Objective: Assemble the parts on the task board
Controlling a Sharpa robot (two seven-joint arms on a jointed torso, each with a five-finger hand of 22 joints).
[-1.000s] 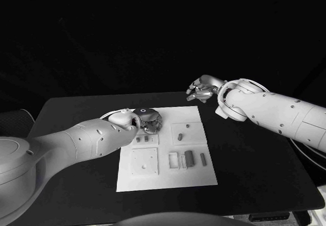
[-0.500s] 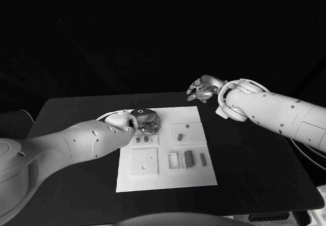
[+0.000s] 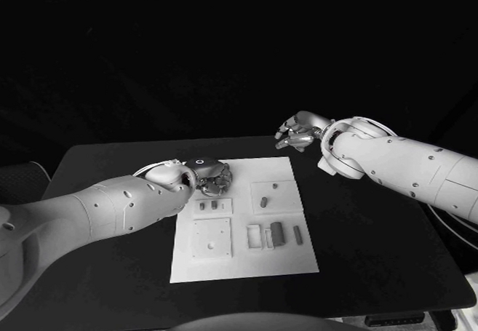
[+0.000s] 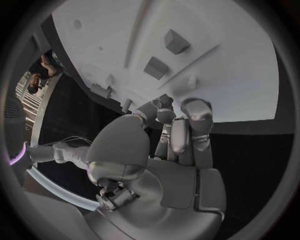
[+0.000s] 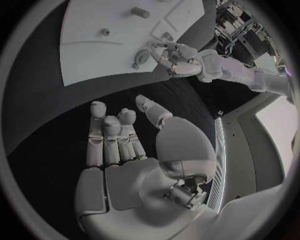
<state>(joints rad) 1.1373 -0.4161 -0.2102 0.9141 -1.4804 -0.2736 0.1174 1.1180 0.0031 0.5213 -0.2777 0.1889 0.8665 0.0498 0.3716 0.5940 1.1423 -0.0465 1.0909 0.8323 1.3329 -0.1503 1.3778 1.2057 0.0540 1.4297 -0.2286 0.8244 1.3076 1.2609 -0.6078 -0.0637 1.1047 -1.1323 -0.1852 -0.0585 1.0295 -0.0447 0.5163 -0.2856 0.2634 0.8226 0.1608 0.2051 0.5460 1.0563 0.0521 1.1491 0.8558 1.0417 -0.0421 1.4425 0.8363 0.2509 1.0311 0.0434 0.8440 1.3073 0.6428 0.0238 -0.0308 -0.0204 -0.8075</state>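
Head view: the left hand (image 3: pixel 209 177) sits over the far-left corner of the task board (image 3: pixel 246 260), a little farther left than a second ago — the fingers are curled in, and whether they pinch a part I cannot tell. I judge it is either lifting away from a seating or carrying a small piece off. Two small parts (image 3: pixel 208 205) stand just near-side of that hand; two parts are in the far-right panel; the tall parts (image 3: pixel 277 232) stand in the near-right panel beside a pale block (image 3: pixel 255 235). The right hand (image 3: pixel 297 132) hovers past the board's far-right corner over the black table (image 3: pixel 383 236), unchanged, fingers loosely bent, holding nothing. Left wrist view: fingers (image 4: pixel 195 120) pressed together at the board's edge, two square parts (image 4: pixel 165 54) beyond — nothing blocks them. Right wrist view: the right hand's fingers (image 5: pixel 109 137) lie straight, side by side, empty, well apart from the board.
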